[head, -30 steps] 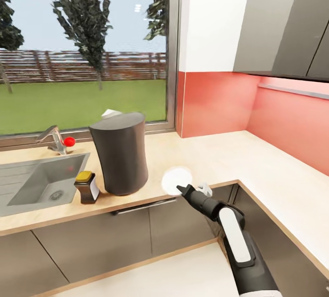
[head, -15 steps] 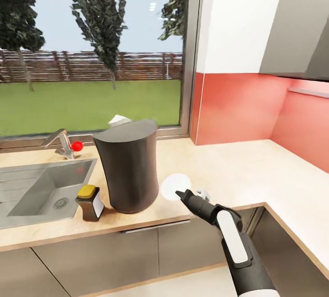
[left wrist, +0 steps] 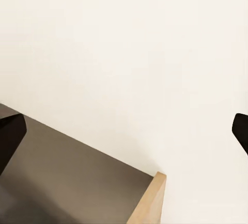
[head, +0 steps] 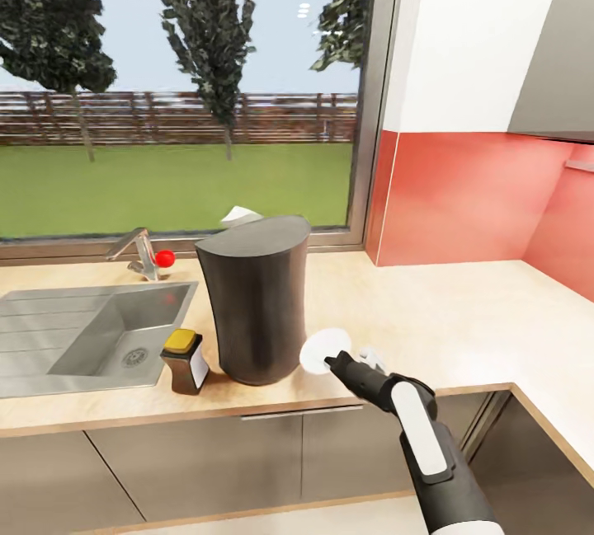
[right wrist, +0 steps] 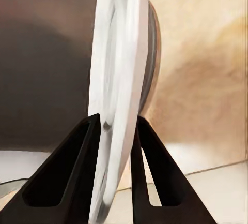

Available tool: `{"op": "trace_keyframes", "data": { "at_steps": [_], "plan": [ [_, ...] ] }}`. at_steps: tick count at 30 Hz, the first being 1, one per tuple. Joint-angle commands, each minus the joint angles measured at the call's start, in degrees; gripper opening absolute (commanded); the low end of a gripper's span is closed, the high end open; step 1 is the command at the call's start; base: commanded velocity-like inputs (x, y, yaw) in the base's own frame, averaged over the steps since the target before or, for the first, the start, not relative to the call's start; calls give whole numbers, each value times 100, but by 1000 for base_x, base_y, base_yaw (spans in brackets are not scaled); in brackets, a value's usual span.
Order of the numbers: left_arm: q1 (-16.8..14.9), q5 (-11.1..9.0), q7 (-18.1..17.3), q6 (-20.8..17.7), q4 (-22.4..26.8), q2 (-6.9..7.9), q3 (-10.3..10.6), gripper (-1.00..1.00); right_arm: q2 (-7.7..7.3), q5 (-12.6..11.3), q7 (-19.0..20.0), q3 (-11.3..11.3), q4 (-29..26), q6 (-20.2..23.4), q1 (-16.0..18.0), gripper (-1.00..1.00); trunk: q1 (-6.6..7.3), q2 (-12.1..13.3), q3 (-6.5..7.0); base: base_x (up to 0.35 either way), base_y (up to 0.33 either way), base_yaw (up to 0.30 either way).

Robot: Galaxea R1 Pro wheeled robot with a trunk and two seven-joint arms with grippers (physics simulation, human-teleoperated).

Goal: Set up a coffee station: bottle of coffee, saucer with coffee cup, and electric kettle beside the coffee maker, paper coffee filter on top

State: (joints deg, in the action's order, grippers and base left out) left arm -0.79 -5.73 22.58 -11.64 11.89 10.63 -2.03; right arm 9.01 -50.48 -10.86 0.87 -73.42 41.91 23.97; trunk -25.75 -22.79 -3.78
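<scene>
On the kitchen countertop [head: 462, 329], most of your station is already standing: the coffee maker [head: 256, 304] is sitting upright between the sink [head: 74, 337] and the bare stretch of worktop, the bottle of coffee [head: 185, 360] is resting just beside it on the sink side, and a white folded piece that I am taking for the paper coffee filter [head: 239, 214] is peeking over the far edge of its flat top.

You are working on the saucer [head: 323, 350] now. Your right gripper [head: 332, 362] is pinching it by the rim, and the right wrist view is showing both fingers [right wrist: 70, 177] closed narrowly on the white dish [right wrist: 116, 94], which is standing on edge between them with the dark body of the coffee maker behind. It is hanging near the front edge of the counter, just beside the coffee maker; whether its lower rim is touching the worktop, I cannot tell.

Your left gripper [left wrist: 124, 131] is showing dark fingertips spread wide at the edges of its own view, gripping nothing, over a pale surface.

Judging from this, you are still needing to lay the saucer flat and release it. The small white thing just behind your right wrist may be the coffee cup [head: 373, 354], but it is too small to say. The electric kettle also remains to be brought.
</scene>
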Motion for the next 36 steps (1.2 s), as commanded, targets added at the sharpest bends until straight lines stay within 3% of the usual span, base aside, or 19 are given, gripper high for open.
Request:
{"op": "trace_keyframes", "data": {
  "at_steps": [1, 10, 36],
  "plan": [
    [-1, -59, 19, -22, 15, 0, 1, 100, 5, -75, -55, 13, 13, 19, 6, -100, -4, -13, -13, 0, 0, 3],
    [-1, -59, 19, -22, 7, 0, 4, 100, 5, -81, -665, 158, 176, 19, 10, -100, -4, -13, -13, 0, 0, 0],
    [-1, -59, 19, -51, 6, 6, 19, 100, -4, -76, -707, 185, 308, 19, 7, -100, -4, -13, -13, 0, 0, 0]
  ]
}}
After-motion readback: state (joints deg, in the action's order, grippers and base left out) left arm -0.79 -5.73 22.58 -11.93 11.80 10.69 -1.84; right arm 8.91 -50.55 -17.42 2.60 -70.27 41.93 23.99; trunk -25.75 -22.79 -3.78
